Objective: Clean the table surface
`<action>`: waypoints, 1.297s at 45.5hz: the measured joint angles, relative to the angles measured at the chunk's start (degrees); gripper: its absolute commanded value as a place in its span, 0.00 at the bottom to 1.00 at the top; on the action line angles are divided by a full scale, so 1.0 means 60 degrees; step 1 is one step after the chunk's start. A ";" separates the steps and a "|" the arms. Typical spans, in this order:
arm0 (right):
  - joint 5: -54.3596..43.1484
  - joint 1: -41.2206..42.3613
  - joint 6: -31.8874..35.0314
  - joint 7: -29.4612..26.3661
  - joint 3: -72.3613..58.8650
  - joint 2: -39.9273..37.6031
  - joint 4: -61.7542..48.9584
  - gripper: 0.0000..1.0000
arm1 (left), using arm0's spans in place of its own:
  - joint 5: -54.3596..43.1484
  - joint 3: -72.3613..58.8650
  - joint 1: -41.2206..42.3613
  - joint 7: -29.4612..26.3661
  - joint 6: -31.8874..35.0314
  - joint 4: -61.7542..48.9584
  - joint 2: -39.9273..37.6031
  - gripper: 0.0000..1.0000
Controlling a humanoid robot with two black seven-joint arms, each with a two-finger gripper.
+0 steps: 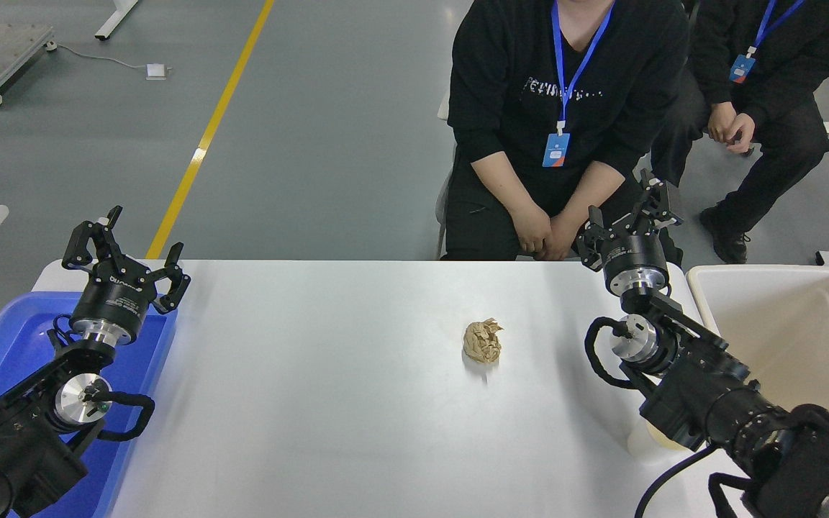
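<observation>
Blue tray point(4, 338): sits at the left end of the surface, under the left arm; what shows of it looks bare.

Left gripper point(134, 234): parked over the far edge of the blue tray, fingers spread apart, holding nothing.

Table surface point(328, 388): the white top runs across the middle of the view, from the blue tray to the beige bin. It looks smooth and slightly glossy, with a crumpled paper and a white cup on it.

Crumpled paper point(483, 341): a tan wad lying right of centre on the surface, well apart from both grippers, nearer the right arm than the left.

People: two sit at the far side in dark clothes with blue lanyards, hands in their laps, clear of the surface.

Right gripper point(630, 216): raised above the far right edge of the surface, pointing away from the camera, fingers apart and empty.

Beige bin point(702, 288): stands just beside the right end of the surface, open top, close behind the right arm; its inside appears bare.

Step in hand: likely the start of the pickup, since the wad lies untouched and neither gripper carries anything.

Next move: the right gripper would probably need to swing left and nearer, descend over the wad with fingers astride it, and close gently, as the paper is light and may skid. Carrying it right to the beige bin seems the shortest route.
</observation>
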 measured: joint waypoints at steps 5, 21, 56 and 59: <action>0.0000 0.0018 0.0000 0.0002 0.0000 0.0000 0.0000 0.99 | 0.0000 0.0000 0.0000 0.0000 0.0000 0.0000 0.0000 1.00; 0.0004 0.0027 0.0014 0.0002 -0.0020 0.0000 -0.0016 0.99 | 0.0000 0.0000 0.0000 0.0000 0.0000 0.0000 -0.0004 1.00; -0.0014 0.0123 0.0017 -0.0011 -0.1261 -0.1180 -0.0026 0.99 | -0.0001 0.0000 0.0000 0.0000 0.0000 0.0000 -0.0003 1.00; -0.0014 0.0199 0.0013 -0.0011 -0.1430 -0.1238 -0.0020 0.99 | 0.0000 0.0000 0.0000 0.0000 0.0000 -0.0001 -0.0003 1.00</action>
